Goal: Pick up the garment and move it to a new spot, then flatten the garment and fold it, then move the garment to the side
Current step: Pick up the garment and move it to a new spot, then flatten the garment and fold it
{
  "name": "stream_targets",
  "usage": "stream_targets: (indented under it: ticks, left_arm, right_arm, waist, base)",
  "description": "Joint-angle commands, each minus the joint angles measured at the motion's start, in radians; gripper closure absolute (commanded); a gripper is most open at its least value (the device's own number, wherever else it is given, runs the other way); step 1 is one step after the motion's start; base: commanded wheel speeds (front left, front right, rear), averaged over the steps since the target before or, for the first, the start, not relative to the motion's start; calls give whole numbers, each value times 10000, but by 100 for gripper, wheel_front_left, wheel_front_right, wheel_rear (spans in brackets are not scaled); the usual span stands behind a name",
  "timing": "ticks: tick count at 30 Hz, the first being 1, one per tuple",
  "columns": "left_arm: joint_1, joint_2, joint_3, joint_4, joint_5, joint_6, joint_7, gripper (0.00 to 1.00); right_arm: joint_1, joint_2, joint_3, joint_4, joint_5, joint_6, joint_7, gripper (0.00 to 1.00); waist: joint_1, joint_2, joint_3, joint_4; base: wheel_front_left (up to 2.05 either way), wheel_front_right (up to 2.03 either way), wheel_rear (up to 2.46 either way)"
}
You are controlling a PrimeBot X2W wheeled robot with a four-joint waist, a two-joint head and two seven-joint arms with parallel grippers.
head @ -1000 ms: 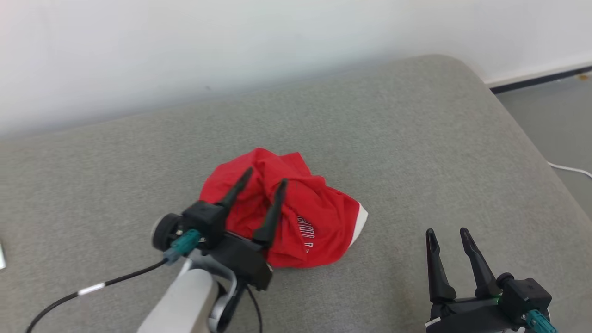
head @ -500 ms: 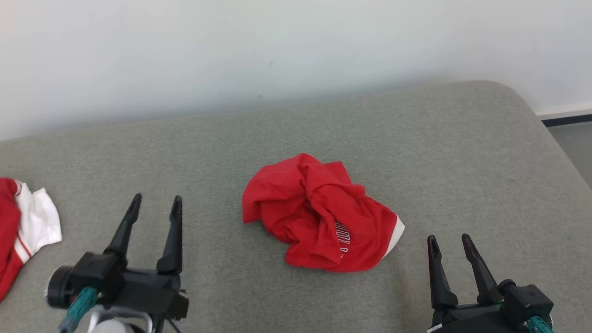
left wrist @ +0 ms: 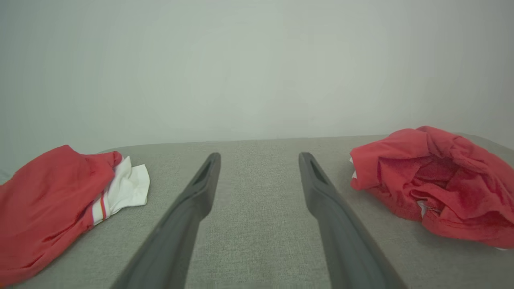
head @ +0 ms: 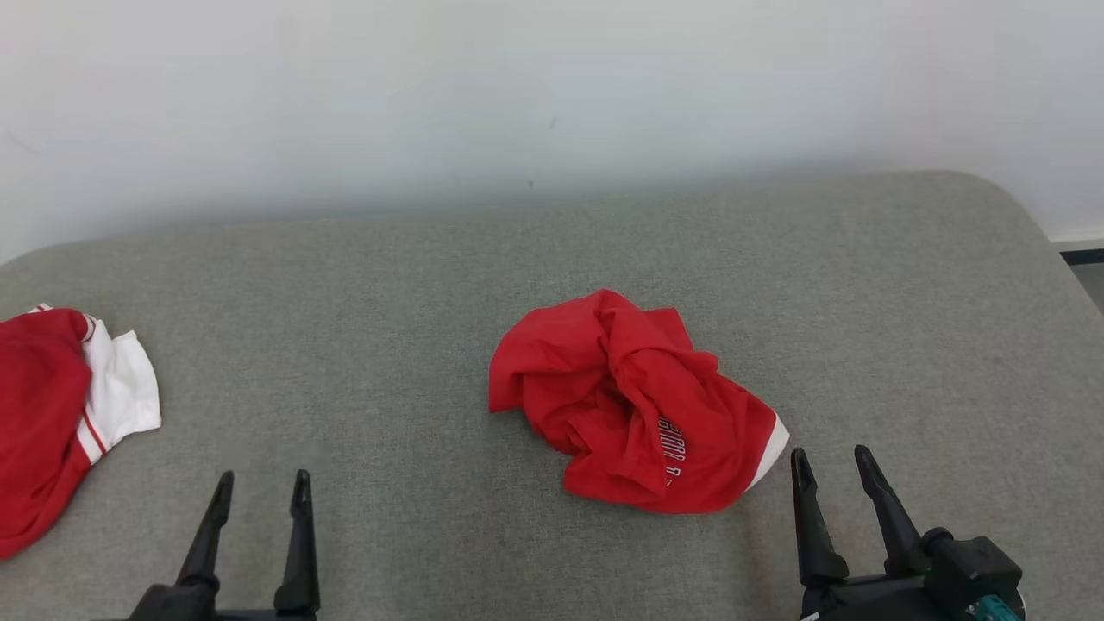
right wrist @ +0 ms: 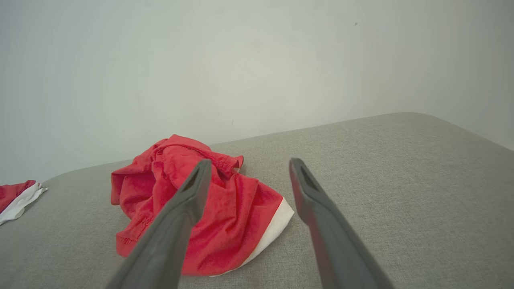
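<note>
Grey padded surface (head: pixel 414 345), white wall (head: pixel 345 95), red garment (head: pixel 634 405); left hand (head: pixel 262 479) and right hand (head: pixel 829 455) wide.

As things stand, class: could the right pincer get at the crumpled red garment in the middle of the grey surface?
Probably yes. The right pincer is open and sits close beside the garment, with nothing lying between them on the grey surface.

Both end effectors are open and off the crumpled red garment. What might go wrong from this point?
1. The red garment is bunched in overlapping folds, so a pinch may catch several layers and hinder flattening.
2. A red-and-white garment lies at the left, nearer the left end effector; moving the folded piece that way could overlap it.
</note>
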Motion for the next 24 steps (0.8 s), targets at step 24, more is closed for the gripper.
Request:
stream_targets:
  ticks: [24]
  left_arm:
    - [537, -727, 959, 754, 647, -444, -30, 0]
  right_arm:
    - [325, 7, 109, 239, -254, -22, -6, 0]
  waist:
    - [1, -1, -57, 302]
  base:
    - [0, 0, 0]
